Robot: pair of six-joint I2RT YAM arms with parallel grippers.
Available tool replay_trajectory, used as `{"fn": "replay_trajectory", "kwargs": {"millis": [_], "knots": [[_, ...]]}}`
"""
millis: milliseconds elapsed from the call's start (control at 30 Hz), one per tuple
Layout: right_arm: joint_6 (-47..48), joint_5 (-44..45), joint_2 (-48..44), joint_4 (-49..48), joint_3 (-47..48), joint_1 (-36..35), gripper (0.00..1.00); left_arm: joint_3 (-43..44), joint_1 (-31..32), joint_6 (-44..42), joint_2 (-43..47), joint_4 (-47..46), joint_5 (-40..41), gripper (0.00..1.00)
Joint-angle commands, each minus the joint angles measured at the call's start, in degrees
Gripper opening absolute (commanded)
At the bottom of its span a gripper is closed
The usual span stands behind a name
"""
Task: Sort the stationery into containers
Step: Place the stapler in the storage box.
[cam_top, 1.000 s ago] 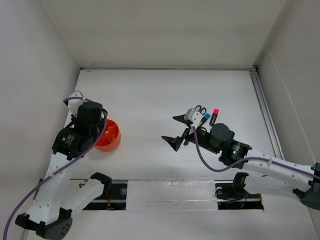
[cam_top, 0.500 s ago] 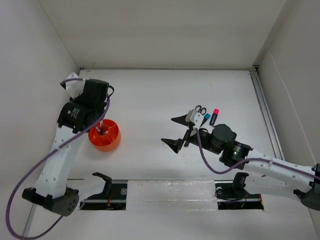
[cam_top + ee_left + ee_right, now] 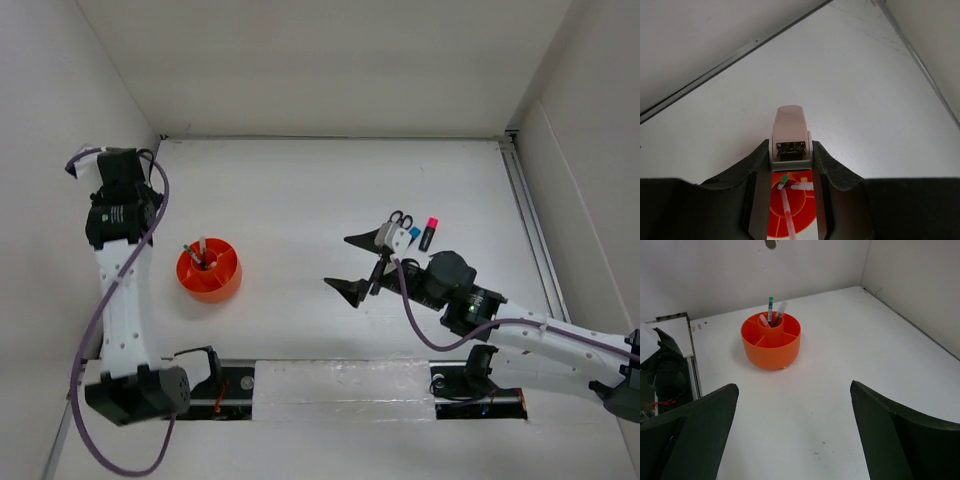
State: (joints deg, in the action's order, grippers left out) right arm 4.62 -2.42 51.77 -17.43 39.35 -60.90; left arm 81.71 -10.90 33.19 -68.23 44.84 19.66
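Note:
The orange cup stands at the left of the table, with a pale-bodied, green-tipped pen and a pale pen in its middle well. It also shows in the right wrist view and, far below, in the left wrist view. My left gripper is raised high by the left wall, shut on a small pink and grey stapler-like item. My right gripper is wide open and empty over mid-table. Black-handled scissors, a blue highlighter and a pink highlighter lie behind its wrist.
White walls close the table on the left, back and right. A metal rail runs along the right edge. The arm bases and a taped strip sit at the near edge.
My left arm has lifted and swung left and back, away from the cup, which now stands uncovered. My right arm has hardly moved.

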Motion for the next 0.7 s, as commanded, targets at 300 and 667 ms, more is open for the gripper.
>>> {"fn": "replay_trajectory", "kwargs": {"millis": [300,667], "knots": [[-0.76,-4.26,-2.81,-3.93,-0.24,0.17,1.0,-20.02,-0.09,-5.94,18.04,-4.76,0.3,0.0],[-0.76,-6.02,-9.76,-3.4,-2.35,0.17,1.0,-22.73,-0.09,-4.8,12.77,-4.59,-9.46,0.0]]}}
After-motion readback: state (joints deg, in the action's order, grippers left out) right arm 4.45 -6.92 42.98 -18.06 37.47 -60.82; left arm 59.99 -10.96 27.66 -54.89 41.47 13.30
